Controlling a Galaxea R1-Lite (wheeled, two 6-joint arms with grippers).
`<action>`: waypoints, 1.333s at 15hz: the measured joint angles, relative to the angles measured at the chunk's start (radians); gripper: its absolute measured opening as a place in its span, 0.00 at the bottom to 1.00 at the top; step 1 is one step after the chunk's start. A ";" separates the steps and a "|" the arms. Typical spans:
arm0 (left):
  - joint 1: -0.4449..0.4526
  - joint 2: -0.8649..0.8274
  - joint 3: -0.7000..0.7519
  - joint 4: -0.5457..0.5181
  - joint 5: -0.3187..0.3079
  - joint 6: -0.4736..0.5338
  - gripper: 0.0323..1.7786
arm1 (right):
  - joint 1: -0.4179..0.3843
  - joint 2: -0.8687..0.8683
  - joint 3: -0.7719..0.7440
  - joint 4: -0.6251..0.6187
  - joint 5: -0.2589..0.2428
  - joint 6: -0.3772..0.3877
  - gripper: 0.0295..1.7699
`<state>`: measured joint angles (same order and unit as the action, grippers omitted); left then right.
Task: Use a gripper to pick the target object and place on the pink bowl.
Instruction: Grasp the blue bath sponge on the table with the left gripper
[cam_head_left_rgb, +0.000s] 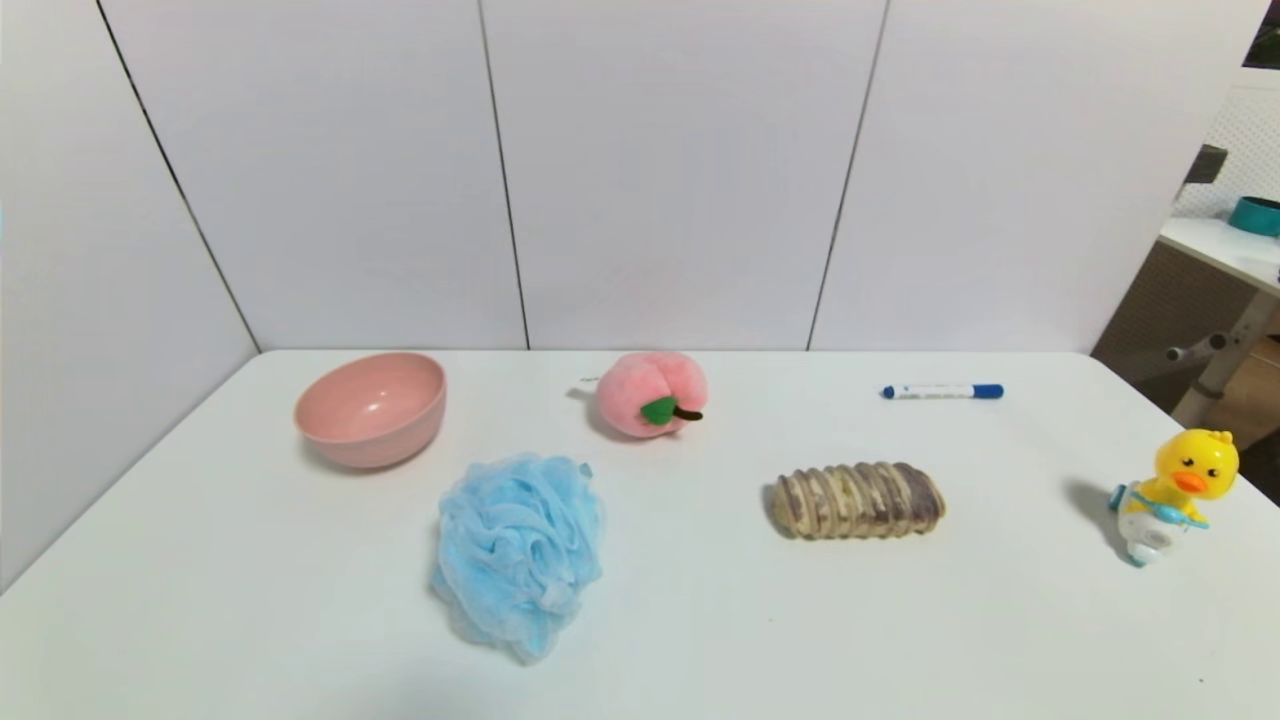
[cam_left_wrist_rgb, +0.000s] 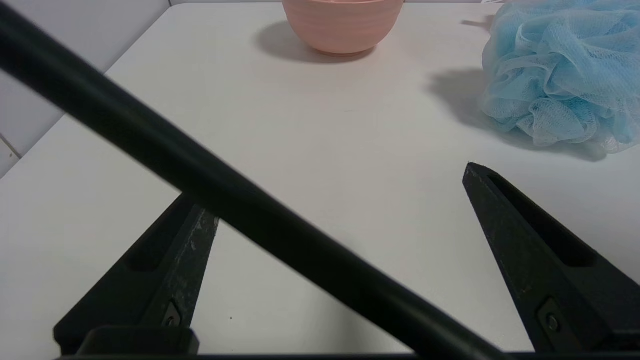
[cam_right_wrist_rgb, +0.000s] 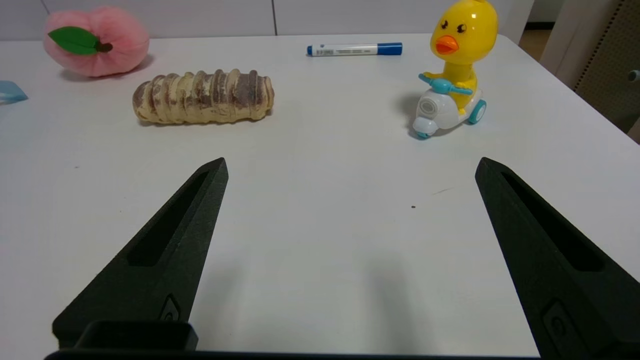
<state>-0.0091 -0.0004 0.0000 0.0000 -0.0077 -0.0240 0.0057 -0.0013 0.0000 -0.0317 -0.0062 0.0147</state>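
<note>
Blue pouf (cam_left_wrist_rgb: 565, 75) on tbl (cam_left_wrist_rgb: 340, 190), just beyond L gripper (cam_left_wrist_rgb: 341, 185), w/ fingers apart

Upright, smooth white panels (cam_head_left_rgb: 680, 180) stand directly behind the flat, rectangular white tabletop (cam_head_left_rgb: 700, 620), thin dark seams running between them, and another smooth white side panel (cam_head_left_rgb: 60, 300) closes off the left; beyond the right edge are a white-topped side table (cam_head_left_rgb: 1225, 248) with a pale angled leg, a round teal container (cam_head_left_rgb: 1256, 215) on it, a brown perforated panel (cam_head_left_rgb: 1150, 310) below, a white pegboard-like surface (cam_head_left_rgb: 1245, 130) behind, and a patch of brown floor (cam_head_left_rgb: 1262, 385); soft light leaves faint shadows on the tabletop
</note>
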 joint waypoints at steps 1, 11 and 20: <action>0.000 0.000 0.000 0.000 0.000 0.002 0.95 | 0.000 0.000 0.000 0.000 0.000 0.001 0.97; -0.013 0.516 -0.432 0.081 -0.066 0.079 0.95 | 0.000 0.000 0.000 0.000 0.000 0.001 0.97; -0.264 1.229 -0.833 0.097 -0.161 0.269 0.95 | 0.000 0.000 0.000 0.000 0.000 0.001 0.97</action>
<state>-0.2728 1.2285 -0.8326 0.0974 -0.1687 0.2447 0.0053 -0.0013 0.0000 -0.0313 -0.0062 0.0153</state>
